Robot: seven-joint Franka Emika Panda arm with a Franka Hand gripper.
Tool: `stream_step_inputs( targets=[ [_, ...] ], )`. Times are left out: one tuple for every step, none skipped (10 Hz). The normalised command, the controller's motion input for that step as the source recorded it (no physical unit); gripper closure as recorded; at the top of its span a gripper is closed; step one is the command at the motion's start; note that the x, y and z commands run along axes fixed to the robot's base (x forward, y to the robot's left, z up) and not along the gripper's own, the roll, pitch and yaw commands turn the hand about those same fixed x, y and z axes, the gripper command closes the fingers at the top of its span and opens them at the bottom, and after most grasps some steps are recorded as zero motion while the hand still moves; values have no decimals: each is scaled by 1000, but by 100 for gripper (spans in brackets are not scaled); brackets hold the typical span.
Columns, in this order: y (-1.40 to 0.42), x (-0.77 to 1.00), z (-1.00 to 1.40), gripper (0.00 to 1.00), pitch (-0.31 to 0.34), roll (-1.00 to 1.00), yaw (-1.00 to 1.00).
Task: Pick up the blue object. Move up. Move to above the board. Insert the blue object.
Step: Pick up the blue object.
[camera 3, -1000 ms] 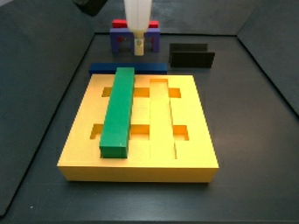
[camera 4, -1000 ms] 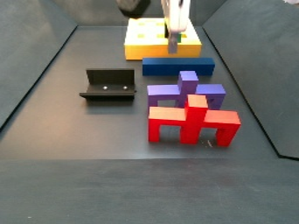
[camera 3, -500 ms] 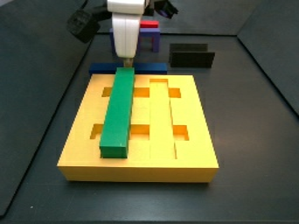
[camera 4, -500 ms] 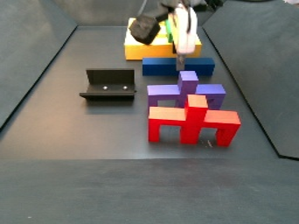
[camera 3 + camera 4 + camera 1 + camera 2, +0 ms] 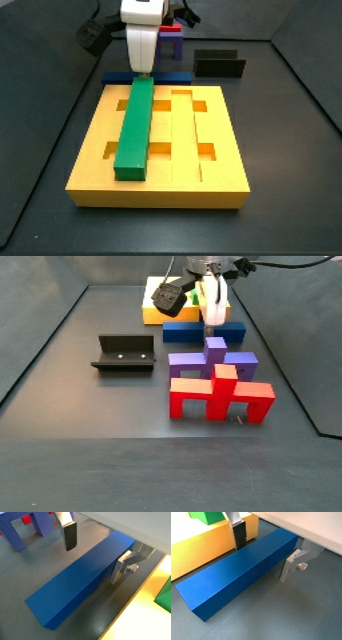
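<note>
- Blue object (image 5: 83, 579): long dark-blue bar, lies flat on the dark desk (image 5: 80, 406). Long axis runs parallel to the near edge of the board (image 5: 160, 140), i.e. crosswise to the board's grooves; seen in both wrist views, also (image 5: 241, 569).
- Position: bar sits just beside the board's far edge in a side view (image 5: 118, 76), and btwn the board and the purple-and-red block structure (image 5: 214, 381) in a side view, where it shows at (image 5: 187, 332).
- Tool (image 5: 97, 549): lowered over the bar, jaws spread and straddling it across its short width, one finger on each long face. Dark-padded finger (image 5: 69, 534) stands clear of one long side; silver finger (image 5: 123, 564) stands close against the opp. side; contact there cannot be told. Not clamped; bar rests on the desk.
- Same straddle in a wrist view: tool (image 5: 264, 547), pad finger (image 5: 238, 534) on the board side, silver finger (image 5: 294, 562) on the open-desk side.
- Green bar (image 5: 136, 125): lies in a lengthwise groove of the board, long axis at right angles to the blue bar.
- Fixture (image 5: 123, 352): on the desk, close to the bar.
</note>
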Motion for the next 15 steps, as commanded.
stream_step_inputs(
  targets=[
    [0,-37,-203,0,-13,0,0],
    [0,-57,-206,0,-14,0,0],
    [0,-40,-163,0,-17,0,0],
    [0,-37,-71,0,0,0,0],
    [0,0,0,0,0,0,0],
    [0,0,0,100,0,0,0],
    [0,0,0,100,0,0,0],
    [0,0,0,100,0,0,0],
    [0,0,0,100,0,0,0],
    [0,0,0,100,0,0,0],
    [0,0,0,100,0,0,0],
    [0,0,0,100,0,0,0],
    [0,0,0,100,0,0,0],
    [0,0,0,100,0,0,0],
    [0,0,0,100,0,0,0]
  ],
)
